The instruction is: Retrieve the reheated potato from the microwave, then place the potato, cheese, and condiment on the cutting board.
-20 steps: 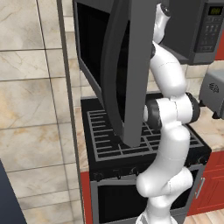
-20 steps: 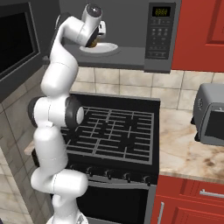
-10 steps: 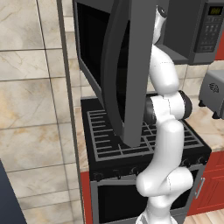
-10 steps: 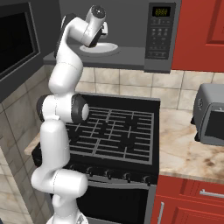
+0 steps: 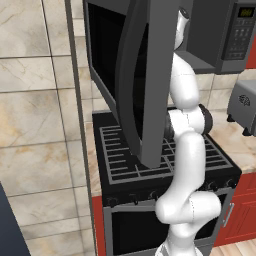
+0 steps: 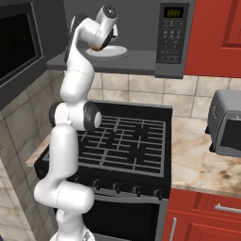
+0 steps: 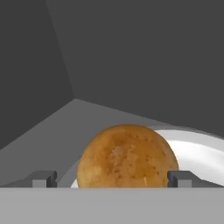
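One potato [image 7: 127, 156] sits dead ahead of the gripper [image 7: 112, 178], on the white plate [image 7: 199, 153] inside the microwave [image 6: 141, 37], whose door [image 5: 145, 75] hangs wide open over the stove [image 6: 127, 141]. The gripper is spread as wide as it goes and has hold of nothing; in the hand view one fingertip [image 7: 43, 178] stands to each side of the potato, a small gap on the one side and just about level with its edge on the other. From the right base view the hand is reached into the cavity, just above the plate's near rim.

I'd guess it handles easily: firm, a bit heavy for its size, with rough matte skin that ought to give the pads some bite. It is rounded, though (so a pinch high or low of the widest part could squeeze it out like a bar of soap). Best to close across the middle, at the fullest girth, with the fingers pushed a little further in first. It may roll on the smooth plate if nudged off-centre.
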Available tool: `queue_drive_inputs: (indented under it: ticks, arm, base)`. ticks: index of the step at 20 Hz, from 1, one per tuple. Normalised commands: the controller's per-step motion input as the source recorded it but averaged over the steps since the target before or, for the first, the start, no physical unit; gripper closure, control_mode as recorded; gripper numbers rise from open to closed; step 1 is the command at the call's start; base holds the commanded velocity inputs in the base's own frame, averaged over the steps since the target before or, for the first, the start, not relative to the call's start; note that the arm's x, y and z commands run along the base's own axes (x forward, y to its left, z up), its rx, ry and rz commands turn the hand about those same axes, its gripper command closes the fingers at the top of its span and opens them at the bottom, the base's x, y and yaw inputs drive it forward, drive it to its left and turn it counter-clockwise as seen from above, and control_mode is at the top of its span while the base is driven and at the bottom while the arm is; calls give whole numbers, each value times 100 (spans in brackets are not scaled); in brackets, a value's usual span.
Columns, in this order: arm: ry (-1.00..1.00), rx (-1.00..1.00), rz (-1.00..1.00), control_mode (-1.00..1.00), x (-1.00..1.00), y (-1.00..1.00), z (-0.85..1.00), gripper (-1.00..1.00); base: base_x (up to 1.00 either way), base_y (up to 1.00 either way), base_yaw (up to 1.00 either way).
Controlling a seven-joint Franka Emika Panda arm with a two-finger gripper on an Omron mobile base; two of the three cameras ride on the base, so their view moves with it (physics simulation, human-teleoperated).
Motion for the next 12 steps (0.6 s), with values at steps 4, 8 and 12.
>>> queue_drive_inputs:
  ticks: [4, 8, 12]
  arm:
    - [2, 0, 5, -100, 11, 1, 0, -100]
    - [0, -2, 5, -100, 12, 4, -4, -100]
    - [0, -6, 6, -100, 2, 14, -17, -100]
  base:
    - [0, 0, 0]
    - [0, 0, 0]
    - [0, 0, 0]
